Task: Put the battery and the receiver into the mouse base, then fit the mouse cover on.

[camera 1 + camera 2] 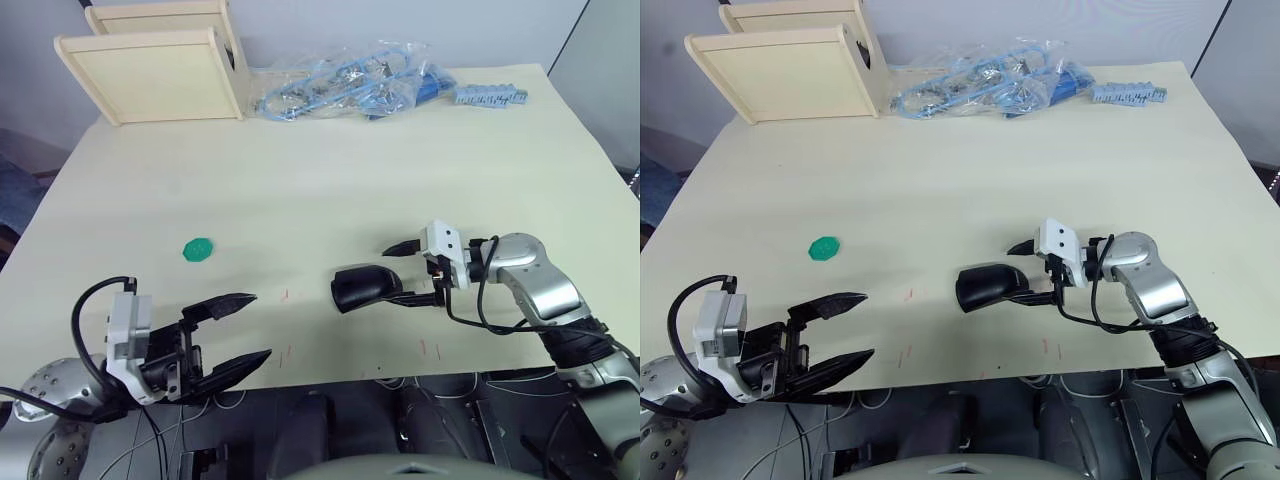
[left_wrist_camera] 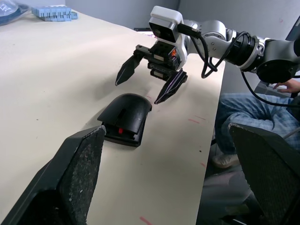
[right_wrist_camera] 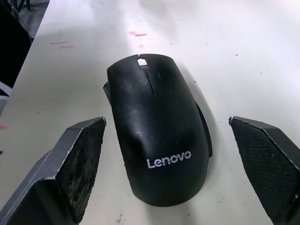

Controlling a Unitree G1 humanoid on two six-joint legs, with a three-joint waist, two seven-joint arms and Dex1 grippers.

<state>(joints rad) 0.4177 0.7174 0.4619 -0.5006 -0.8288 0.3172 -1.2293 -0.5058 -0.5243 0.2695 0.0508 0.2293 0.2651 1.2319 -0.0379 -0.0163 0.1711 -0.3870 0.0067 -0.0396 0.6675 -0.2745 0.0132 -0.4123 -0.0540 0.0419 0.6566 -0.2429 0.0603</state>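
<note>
The mouse cover [image 1: 362, 285], glossy black with white lettering [image 3: 168, 159], lies on top of the mouse base [image 2: 123, 136]. The base shows as a black rim under it, with a red part in the gap at the front. My right gripper [image 1: 392, 274] is open just behind the mouse's lettered end, one finger [image 3: 77, 164] on each side and neither touching it. My left gripper [image 1: 258, 326] is open and holds nothing at the table's near edge, well left of the mouse. The battery and the receiver are hidden.
A green round disc [image 1: 198, 249] lies on the table to the left. At the back stand a wooden rack [image 1: 160, 60], a heap of clear plastic bags [image 1: 350, 85] and a blue block strip [image 1: 490, 96]. A seated person's legs [image 2: 243, 112] are beyond the table edge.
</note>
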